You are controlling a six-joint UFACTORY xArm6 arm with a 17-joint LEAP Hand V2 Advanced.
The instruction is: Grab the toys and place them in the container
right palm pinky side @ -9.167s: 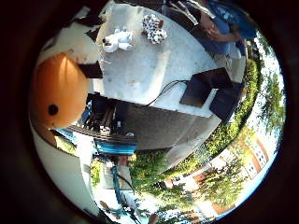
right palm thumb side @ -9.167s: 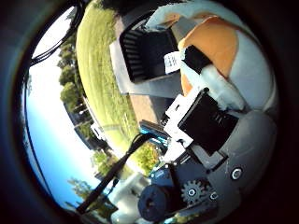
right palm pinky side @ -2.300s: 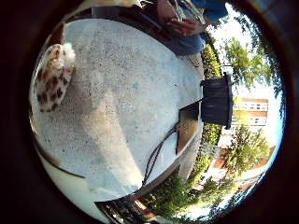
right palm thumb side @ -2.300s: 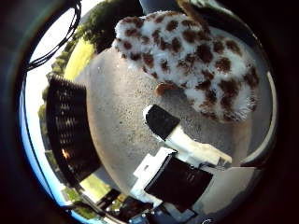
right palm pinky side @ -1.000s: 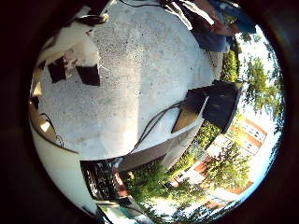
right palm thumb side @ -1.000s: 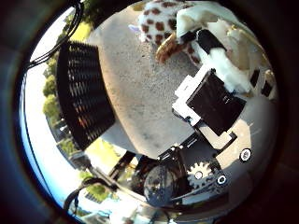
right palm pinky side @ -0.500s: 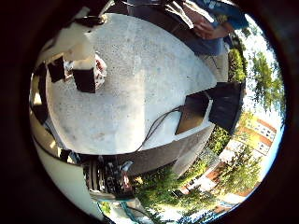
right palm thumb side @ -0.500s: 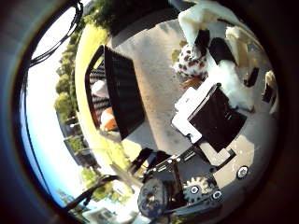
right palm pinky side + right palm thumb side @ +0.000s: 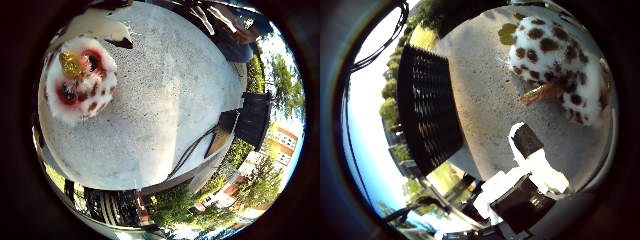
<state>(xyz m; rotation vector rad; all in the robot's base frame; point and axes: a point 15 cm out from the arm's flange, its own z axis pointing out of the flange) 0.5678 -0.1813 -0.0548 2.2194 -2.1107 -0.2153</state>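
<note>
The spotted plush toy (image 9: 560,65) lies on the grey speckled table (image 9: 170,115), and the hand (image 9: 530,185) hangs above it with nothing in its grasp. In the thumb side view one white finger with a black tip reaches out over bare tabletop, fairly straight, its tip near the toy but not touching it; the fingers look relaxed rather than curled, though only part of the hand shows. The toy sits ahead of that fingertip, across a strip of bare table, with an orange-brown part of it pointing back toward the finger. Its body seems to stretch roughly along the way the finger points, though the view bends shapes too much to be sure. The little finger side view shows the toy's white face with red patches and a yellow piece close under the palm. The black mesh container (image 9: 430,105) stands at the table's edge, on the opposite side of the finger from the toy. The hand probably has to move forward over the toy before closing.
</note>
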